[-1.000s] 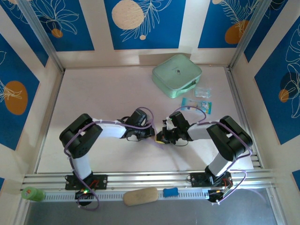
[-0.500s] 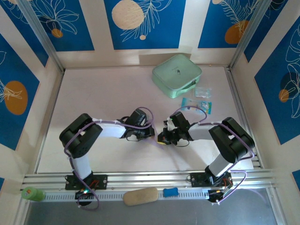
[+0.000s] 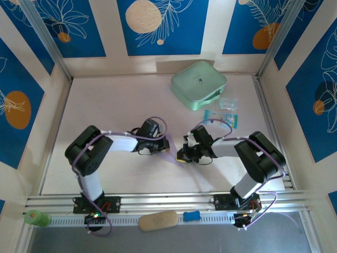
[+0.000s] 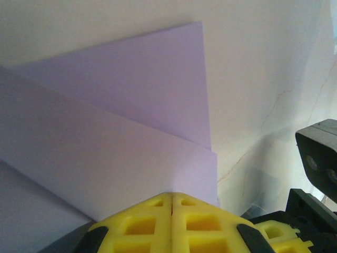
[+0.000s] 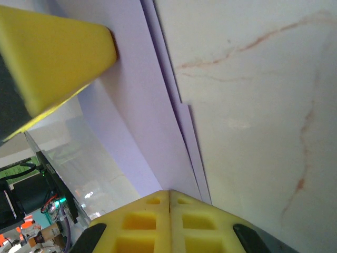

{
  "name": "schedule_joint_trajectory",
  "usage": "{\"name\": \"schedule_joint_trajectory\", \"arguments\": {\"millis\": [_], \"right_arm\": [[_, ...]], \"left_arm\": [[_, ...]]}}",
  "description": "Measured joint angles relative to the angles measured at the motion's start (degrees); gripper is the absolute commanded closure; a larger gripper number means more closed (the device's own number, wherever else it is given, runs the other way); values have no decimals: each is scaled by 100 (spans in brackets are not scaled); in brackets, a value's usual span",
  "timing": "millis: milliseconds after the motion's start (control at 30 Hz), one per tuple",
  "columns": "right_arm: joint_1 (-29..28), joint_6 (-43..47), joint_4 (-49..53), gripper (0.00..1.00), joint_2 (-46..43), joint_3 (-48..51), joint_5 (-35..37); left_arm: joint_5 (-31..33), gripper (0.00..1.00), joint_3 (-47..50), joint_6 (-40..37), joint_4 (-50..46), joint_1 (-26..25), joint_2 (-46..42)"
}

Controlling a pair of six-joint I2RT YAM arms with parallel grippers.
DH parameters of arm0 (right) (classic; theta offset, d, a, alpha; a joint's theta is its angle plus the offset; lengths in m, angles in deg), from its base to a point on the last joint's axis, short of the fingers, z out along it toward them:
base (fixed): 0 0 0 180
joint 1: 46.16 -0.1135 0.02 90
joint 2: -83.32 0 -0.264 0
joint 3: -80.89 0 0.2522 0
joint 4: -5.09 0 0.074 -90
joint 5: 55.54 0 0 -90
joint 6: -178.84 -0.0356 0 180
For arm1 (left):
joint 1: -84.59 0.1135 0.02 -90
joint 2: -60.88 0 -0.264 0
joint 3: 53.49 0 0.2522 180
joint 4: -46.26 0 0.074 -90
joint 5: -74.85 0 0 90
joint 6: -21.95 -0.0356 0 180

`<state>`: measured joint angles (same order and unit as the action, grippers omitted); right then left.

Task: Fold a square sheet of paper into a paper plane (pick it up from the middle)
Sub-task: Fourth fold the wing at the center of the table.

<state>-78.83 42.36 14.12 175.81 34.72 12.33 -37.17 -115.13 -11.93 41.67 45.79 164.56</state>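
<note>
Currently the left gripper (image 4: 172, 196) has its yellow fingers pressed together, tips meeting along one thin seam. It slides over the lavender paper (image 4: 131, 132), whose folded layer runs in under the tips. The right gripper (image 5: 169, 194) is likewise pressed closed and pinches the stacked paper edges where they reach its tips.

The paper is thin, matte and smooth, folded into overlapping layers with straight creases and one sharp corner. In the top view it sits between the two grippers, at the centre of the table (image 3: 121, 105). The tabletop is pale and marble-like with faint reddish veins.

The fingertips are moulded yellow blocks with square recesses. A mint-green case (image 3: 198, 85), rounded and square, lies well apart at the far edge, with small blue packets (image 3: 228, 113) just beside it. The mark on its lid is too small to read.
</note>
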Motion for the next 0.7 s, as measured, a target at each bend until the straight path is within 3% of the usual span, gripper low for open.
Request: {"name": "schedule_joint_trajectory", "arguments": {"millis": [700], "right_arm": [[0, 46, -20, 100, 37, -28, -24]], "left_arm": [[-400, 100, -155, -575, -216, 826, 122]]}}
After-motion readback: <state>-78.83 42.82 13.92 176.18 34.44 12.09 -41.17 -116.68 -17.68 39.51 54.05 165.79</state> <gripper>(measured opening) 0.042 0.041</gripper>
